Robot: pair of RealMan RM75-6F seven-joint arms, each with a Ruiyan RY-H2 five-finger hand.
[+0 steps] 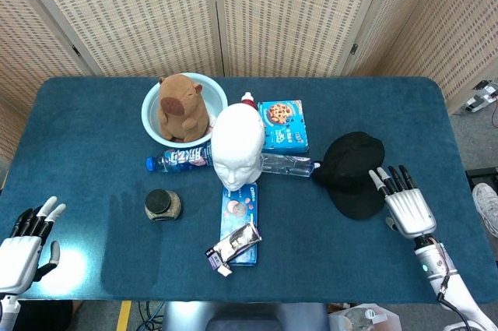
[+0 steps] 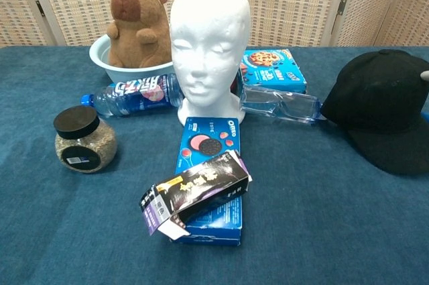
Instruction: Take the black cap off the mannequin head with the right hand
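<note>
The white mannequin head (image 1: 237,148) stands bare at the table's middle, also plain in the chest view (image 2: 208,37). The black cap (image 1: 354,175) lies on the blue table to the right of the head, brim toward the front (image 2: 385,107). My right hand (image 1: 405,206) lies just right of the cap with fingers straight and apart, their tips at the cap's edge; the thumb stays clear of it. One fingertip (image 2: 423,74) shows at the chest view's right edge. My left hand (image 1: 27,237) hovers open at the front left corner.
A pale bowl (image 1: 152,101) holds a brown capybara plush (image 1: 183,105). A blue-labelled bottle (image 1: 175,160), a clear bottle (image 1: 288,164), a cookie box (image 1: 282,123), an Oreo box (image 1: 240,206) under a dark carton (image 1: 233,247), and a black-lidded jar (image 1: 163,205) surround the head.
</note>
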